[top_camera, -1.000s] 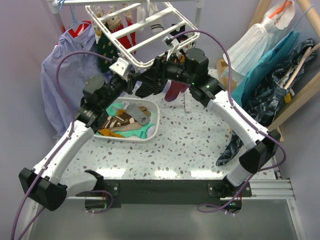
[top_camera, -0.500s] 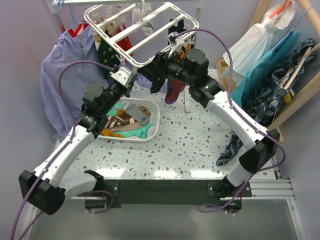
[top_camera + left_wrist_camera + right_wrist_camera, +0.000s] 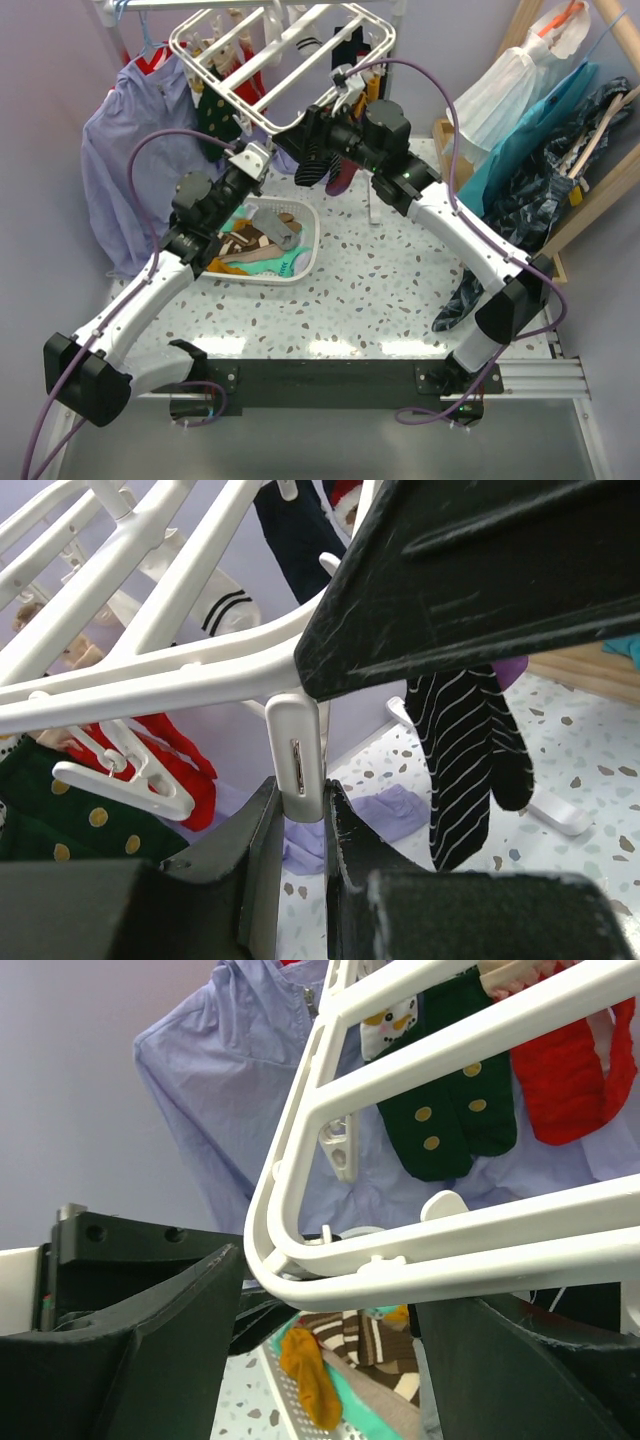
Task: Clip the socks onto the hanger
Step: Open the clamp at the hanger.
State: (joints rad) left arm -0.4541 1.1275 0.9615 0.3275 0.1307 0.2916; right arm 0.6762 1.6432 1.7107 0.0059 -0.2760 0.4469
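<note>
One white barred hanger (image 3: pixel 480 1245), tilted, socks (image 3: pixel 445 1120) clipped

A speckled terrazzo table (image 3: pixel 380 290) stands before plain lilac walls (image 3: pixel 50 200). At right, light wooden poles (image 3: pixel 600 190) lean beside a teal cloth (image 3: pixel 520 140) and what may be a white plastic bag (image 3: pixel 510 85). The light is even.

Hanger (image 3: pixel 262 62): white plastic rack of parallel bars, tilted, up at the far side above the table.
Clip (image 3: pixel 297 752): white, hanging upright from the hanger's curved corner.
Hung socks: a black-white striped sock (image 3: pixel 465 760), a dark green sock with tan dots (image 3: pixel 445 1110) and a red sock (image 3: pixel 565 1080) dangle below the bars.
Loose socks: brown-cream striped (image 3: pixel 235 243), teal (image 3: pixel 272 262) and orange (image 3: pixel 222 266) ones lie heaped in the white slotted basket (image 3: pixel 312 240).
</note>
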